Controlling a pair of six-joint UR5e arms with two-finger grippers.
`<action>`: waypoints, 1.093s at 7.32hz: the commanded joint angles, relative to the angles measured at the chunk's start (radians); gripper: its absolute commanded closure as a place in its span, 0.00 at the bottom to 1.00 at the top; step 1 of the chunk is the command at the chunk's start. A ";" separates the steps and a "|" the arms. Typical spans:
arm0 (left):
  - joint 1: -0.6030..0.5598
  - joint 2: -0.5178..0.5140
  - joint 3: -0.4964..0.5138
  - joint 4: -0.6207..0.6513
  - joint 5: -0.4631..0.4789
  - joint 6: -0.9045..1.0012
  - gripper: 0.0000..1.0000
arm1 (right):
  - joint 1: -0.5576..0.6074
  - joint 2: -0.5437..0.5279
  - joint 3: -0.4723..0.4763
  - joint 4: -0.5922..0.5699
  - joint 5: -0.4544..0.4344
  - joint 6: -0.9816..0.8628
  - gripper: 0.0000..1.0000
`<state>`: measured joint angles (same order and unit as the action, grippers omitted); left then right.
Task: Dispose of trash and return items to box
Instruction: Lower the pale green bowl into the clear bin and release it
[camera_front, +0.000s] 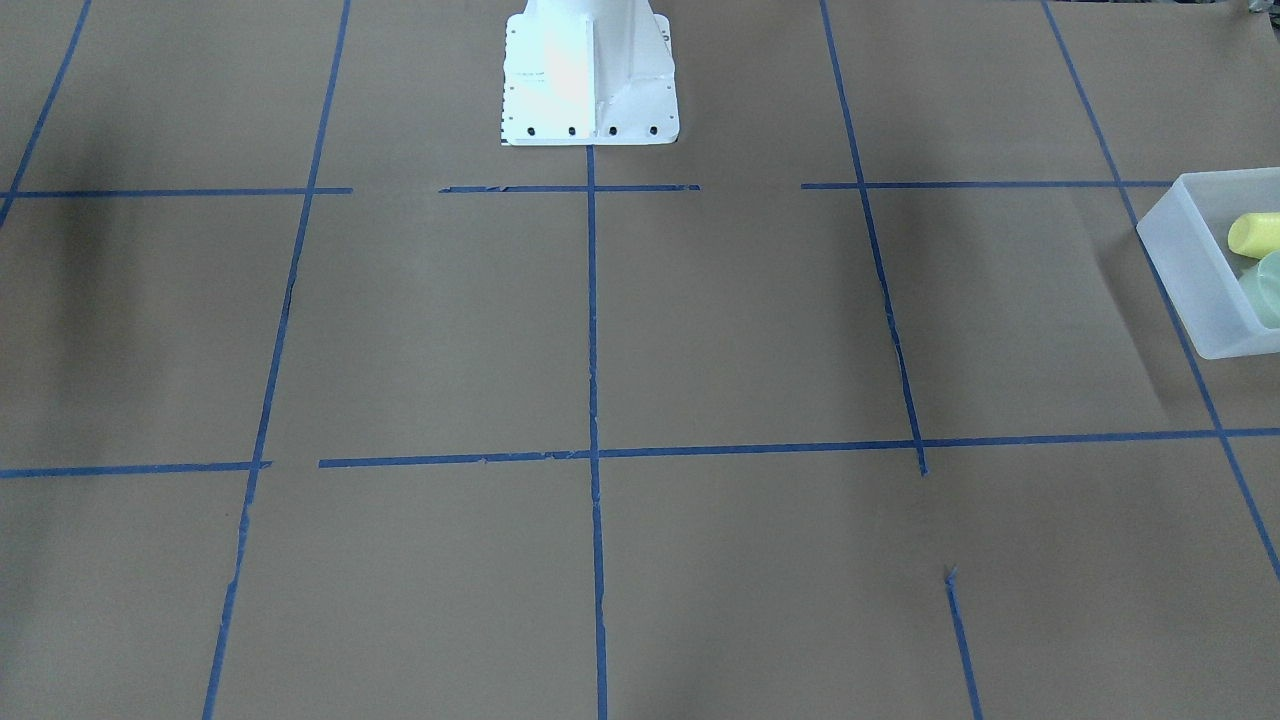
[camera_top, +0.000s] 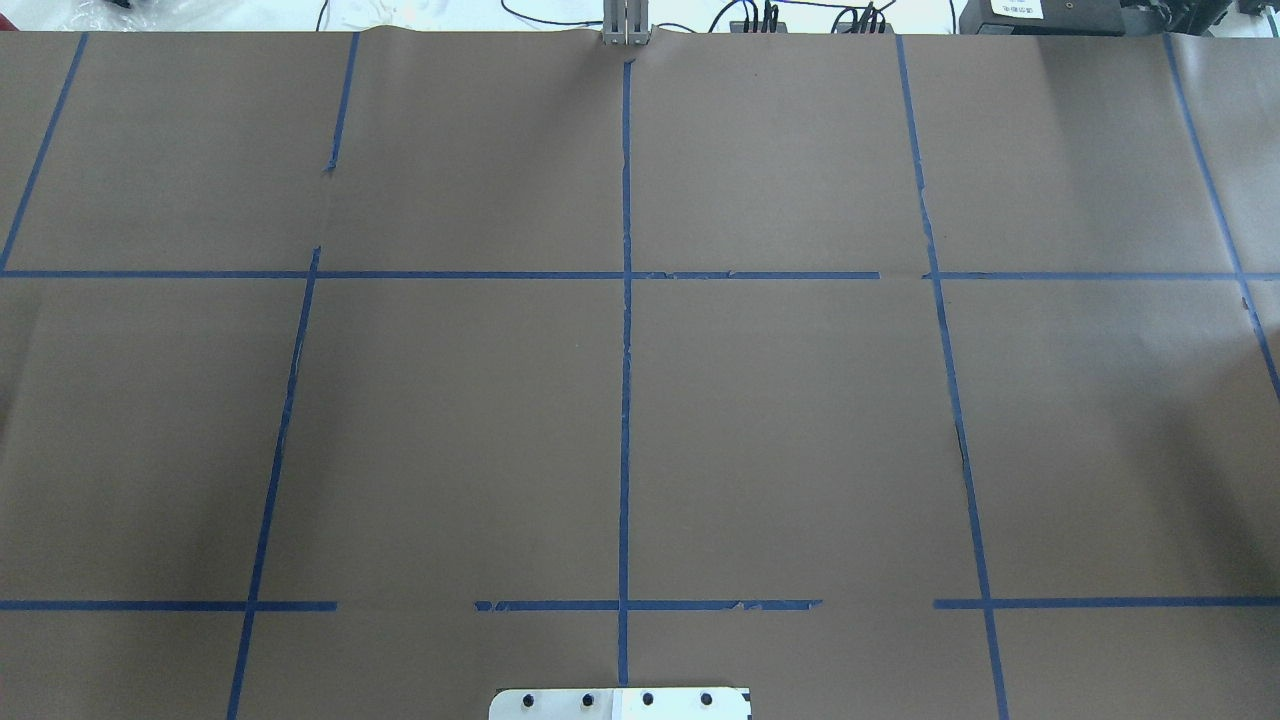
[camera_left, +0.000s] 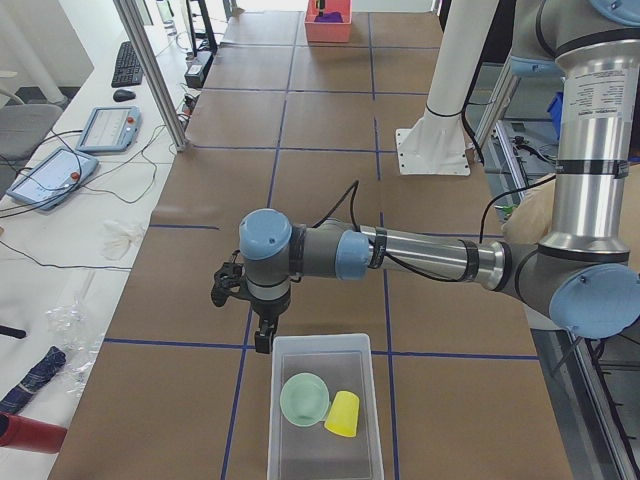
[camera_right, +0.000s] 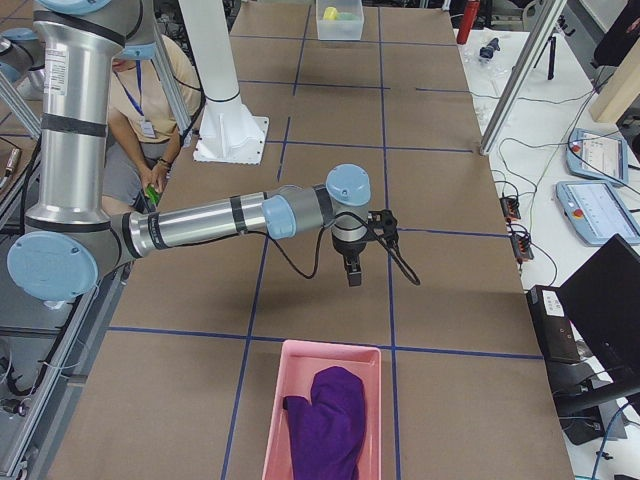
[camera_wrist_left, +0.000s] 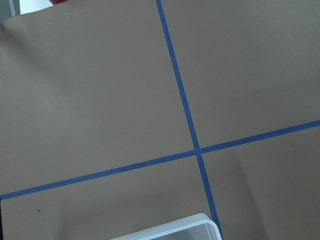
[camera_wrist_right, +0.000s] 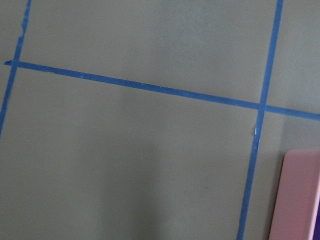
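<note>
My cup and bowl lie side by side in the box, cup at the bowl's 4 o'clock. My left gripper hangs by the box's 11 o'clock corner, my right gripper at 12 o'clock of a pink bin. I cannot tell if either is open, but both are holding nothing

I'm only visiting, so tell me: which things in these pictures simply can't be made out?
- Box, yellow cup and green bowl: cut off by the front-facing view's right edge.
- Anything beneath the purple cloth in the pink bin: hidden by the cloth.
- Whether either gripper is open: I cannot tell.
</note>
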<state>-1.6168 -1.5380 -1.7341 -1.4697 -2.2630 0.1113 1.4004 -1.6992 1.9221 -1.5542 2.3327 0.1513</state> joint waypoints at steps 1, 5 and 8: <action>-0.002 0.050 -0.018 -0.022 -0.003 0.002 0.00 | 0.043 -0.006 0.005 -0.107 0.007 -0.016 0.00; 0.000 0.045 0.000 -0.061 -0.061 -0.002 0.00 | 0.104 -0.034 0.015 -0.112 0.005 -0.068 0.00; -0.002 0.058 -0.031 -0.063 -0.061 0.001 0.00 | 0.103 -0.037 -0.009 -0.095 -0.004 -0.069 0.00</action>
<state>-1.6193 -1.4843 -1.7575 -1.5309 -2.3237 0.1109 1.5036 -1.7358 1.9269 -1.6563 2.3305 0.0834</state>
